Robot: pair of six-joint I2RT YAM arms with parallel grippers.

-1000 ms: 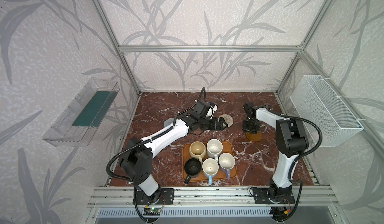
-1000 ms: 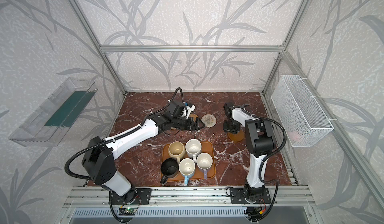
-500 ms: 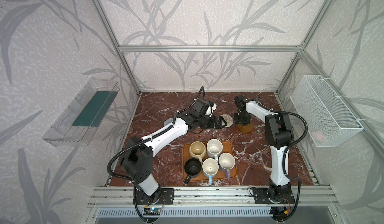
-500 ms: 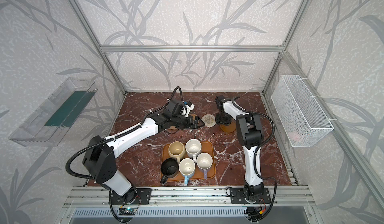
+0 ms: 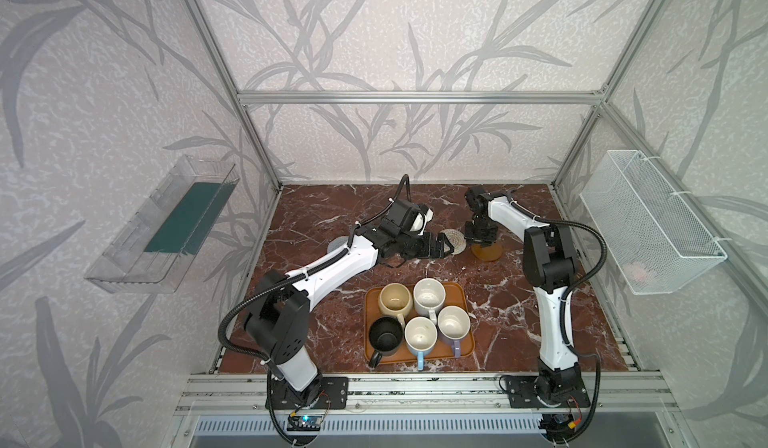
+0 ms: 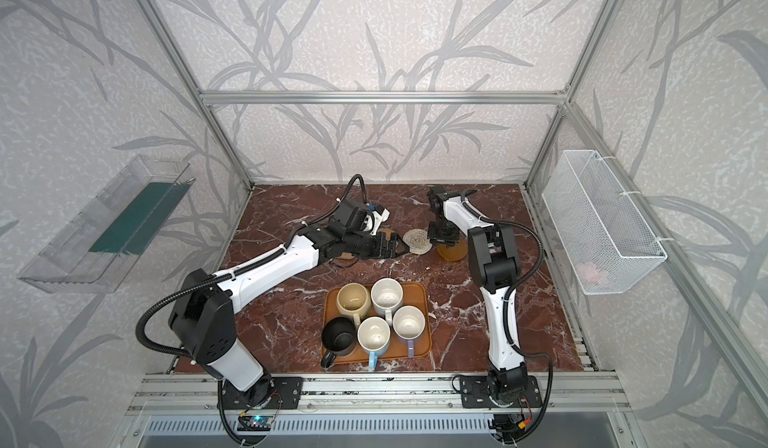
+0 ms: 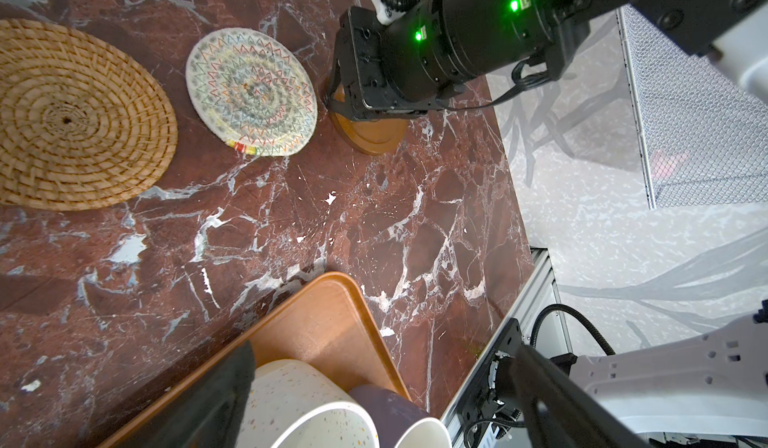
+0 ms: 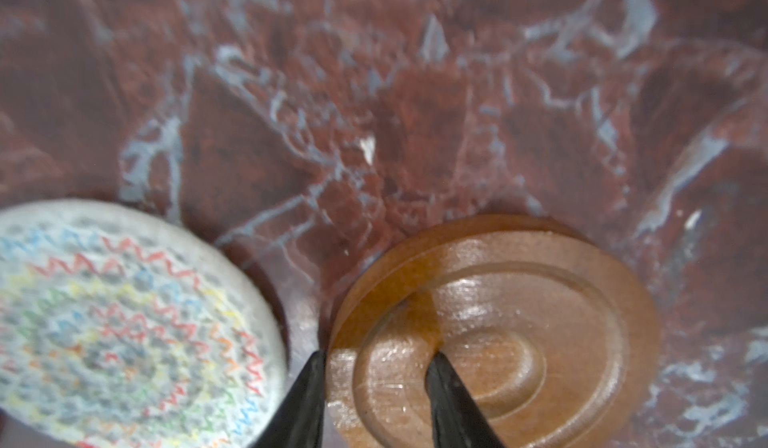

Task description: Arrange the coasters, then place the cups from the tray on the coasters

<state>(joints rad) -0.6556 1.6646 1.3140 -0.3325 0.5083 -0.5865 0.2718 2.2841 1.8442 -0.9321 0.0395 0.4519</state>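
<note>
Grip first: I am seeing the right gripper [image 8: 376,358] sitting narrow, pinching the wooden disc [image 8: 519,321] by its rim, one finger outside the edge and the other pressing on its recessed top. The disc is lying on the marble table [image 5: 519,300], just beside the rope coaster [image 8: 124,321] with a thin gap between them. The left gripper [image 5: 444,245] is hanging wide open and empty at the rope coaster's other side. The cups [image 5: 428,300] are standing on the tray [image 5: 461,292], well apart from both grippers.
</note>
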